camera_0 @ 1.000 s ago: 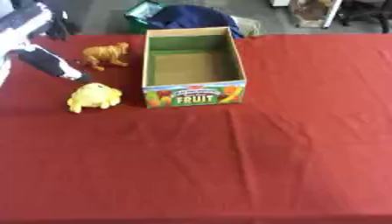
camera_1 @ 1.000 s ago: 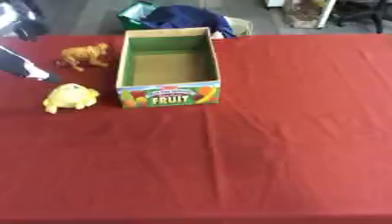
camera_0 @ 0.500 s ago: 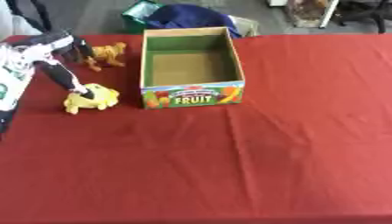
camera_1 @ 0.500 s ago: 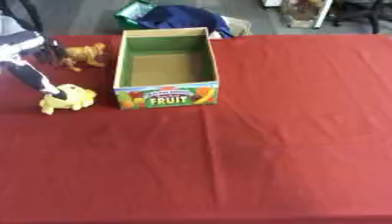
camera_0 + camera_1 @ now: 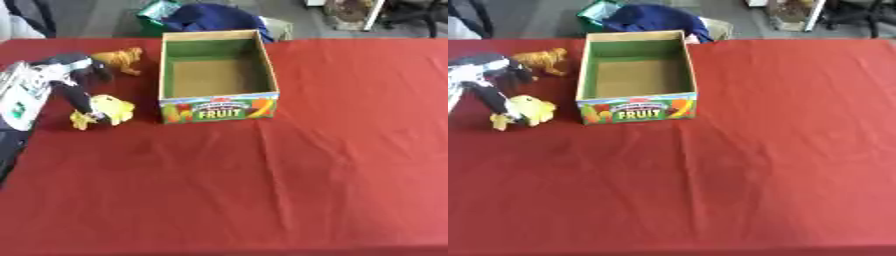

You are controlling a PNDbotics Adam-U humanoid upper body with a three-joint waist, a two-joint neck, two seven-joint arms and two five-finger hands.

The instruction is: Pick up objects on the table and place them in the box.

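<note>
left hand comes in from the left edge of the desk, its dark fingers reaching down onto the yellow toy; they touch it, but whether they are curled round it or merely resting on it cannot be told, and the toy looks to be on the cloth, not lifted. right hand shows in neither view

judging from how things lie, the task is barely begun: the yellow toy sits just left of the box, near its front corner, not yet in it. farther back, the orange toy, an animal shape, stands beside the box's far left side, apart from the hand and untouched. the box itself stands open, and its floor shows nothing inside as far as can be seen

so nothing is placed yet; two toys are left, the yellow one being the step in hand, the orange one after it
</note>
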